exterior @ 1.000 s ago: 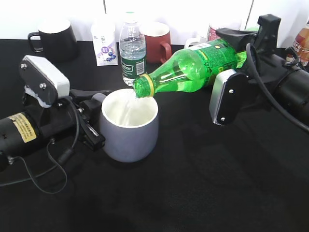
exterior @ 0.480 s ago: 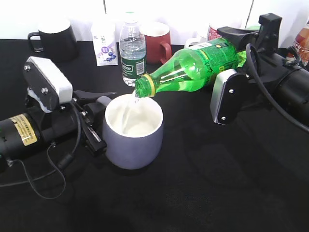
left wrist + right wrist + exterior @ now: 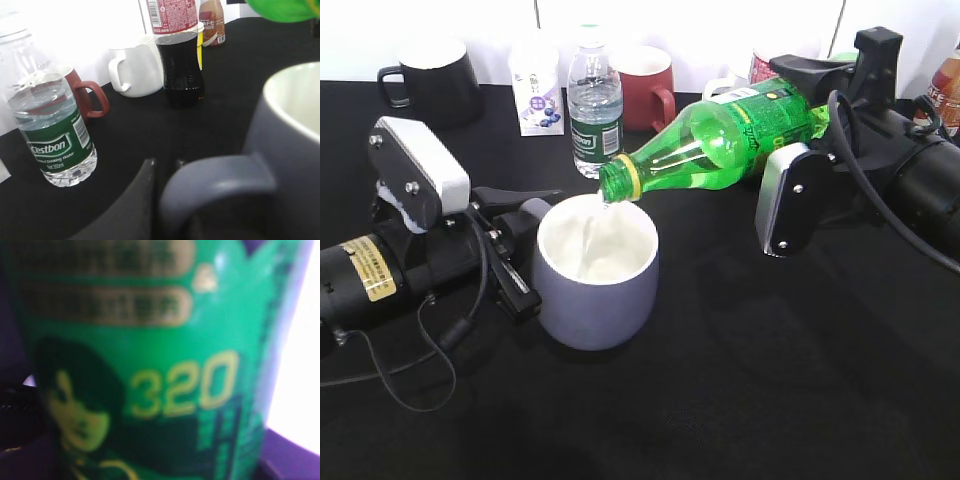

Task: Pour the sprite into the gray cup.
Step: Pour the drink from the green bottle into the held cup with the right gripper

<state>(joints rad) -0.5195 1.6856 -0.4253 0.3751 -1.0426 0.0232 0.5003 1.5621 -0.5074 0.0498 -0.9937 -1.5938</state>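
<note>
the sprite (image 3: 725, 135) hangs tipped over a black table (image 3: 740, 380), with a white wall behind a back row of a black mug (image 3: 432, 80), a water bottle (image 3: 594, 100) and a red mug (image 3: 645, 85). its long axis runs nearly level, base up right, open mouth down left just above the gray cup (image 3: 595, 270), a thin clear stream falling inside. the right gripper (image 3: 820, 100) is clamped round the bottle's labelled base. the left gripper (image 3: 510, 240) sits at the cup's handle; its fingers are closed on it.
</note>
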